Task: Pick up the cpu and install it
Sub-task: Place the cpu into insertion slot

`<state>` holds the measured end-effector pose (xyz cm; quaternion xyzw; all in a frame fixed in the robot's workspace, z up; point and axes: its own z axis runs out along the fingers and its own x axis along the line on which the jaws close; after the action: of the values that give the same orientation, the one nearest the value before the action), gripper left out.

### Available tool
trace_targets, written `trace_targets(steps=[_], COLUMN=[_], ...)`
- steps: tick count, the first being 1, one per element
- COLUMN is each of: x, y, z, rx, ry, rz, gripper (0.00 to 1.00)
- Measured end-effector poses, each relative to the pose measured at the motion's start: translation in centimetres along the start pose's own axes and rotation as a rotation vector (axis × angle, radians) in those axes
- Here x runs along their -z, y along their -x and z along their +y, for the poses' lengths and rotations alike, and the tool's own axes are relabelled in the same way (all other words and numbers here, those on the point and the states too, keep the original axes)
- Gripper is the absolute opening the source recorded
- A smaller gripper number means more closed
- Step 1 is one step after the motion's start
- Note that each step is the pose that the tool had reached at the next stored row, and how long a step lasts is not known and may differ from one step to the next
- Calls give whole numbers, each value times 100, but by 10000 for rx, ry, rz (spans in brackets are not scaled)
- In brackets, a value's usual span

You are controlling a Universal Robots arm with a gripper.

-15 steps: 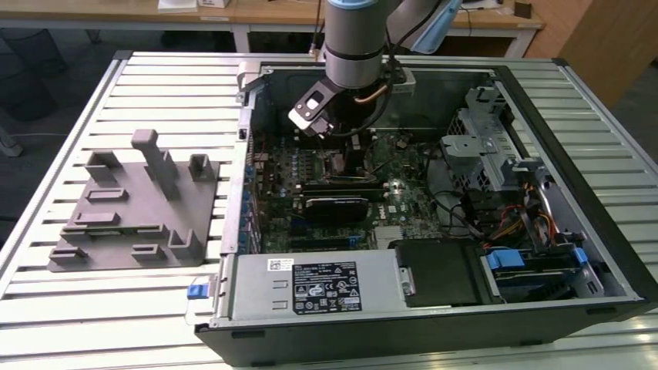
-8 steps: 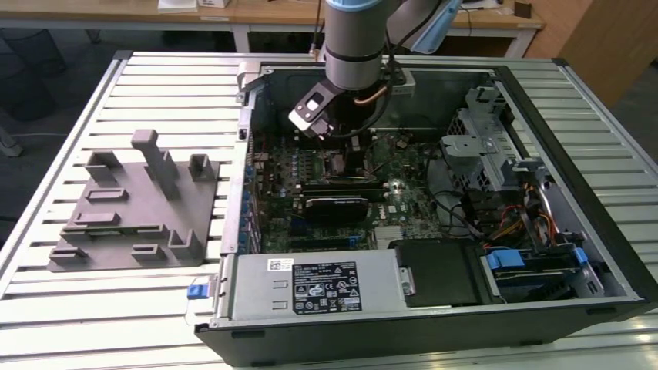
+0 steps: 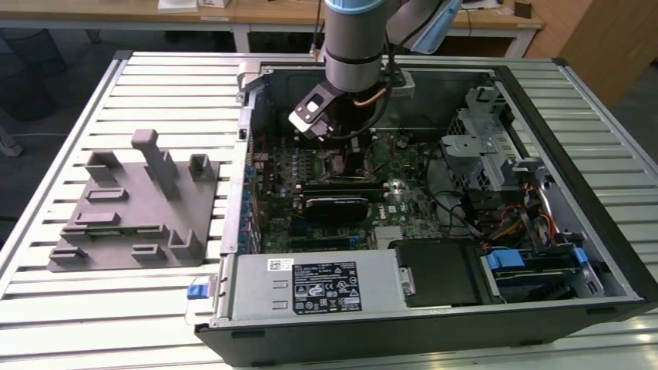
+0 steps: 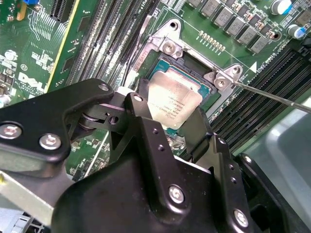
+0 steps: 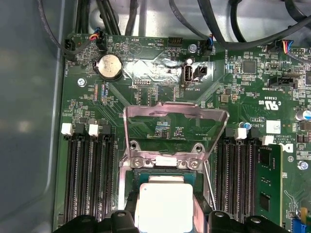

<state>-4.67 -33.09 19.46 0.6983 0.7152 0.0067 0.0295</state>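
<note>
Gripper point(image 4: 167, 116) part open around cpu point(image 4: 175, 99) in open socket point(image 5: 163, 163) | computer case point(image 3: 411, 331) on slatted metal table point(image 3: 154, 85), grey fixture point(image 3: 134, 208) at the exterior view's left | wooden desks point(image 3: 277, 11) far beyond.

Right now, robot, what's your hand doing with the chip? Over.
My hand is part open around the cpu. It sits in the open socket. Way looks clear: load plate up, lever aside.
</note>
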Motion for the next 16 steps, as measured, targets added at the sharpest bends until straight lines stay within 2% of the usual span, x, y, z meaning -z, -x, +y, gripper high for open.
trace_targets(steps=[7, 9, 10, 16], x=[-1, -1, -2, 25], y=[-1, -1, -1, 0], z=[1, 1, 1, 2], rx=[-4, -6, -6, -8], ry=[3, 3, 2, 1], rz=[3, 3, 3, 0], gripper=[53, 54, 60, 60])
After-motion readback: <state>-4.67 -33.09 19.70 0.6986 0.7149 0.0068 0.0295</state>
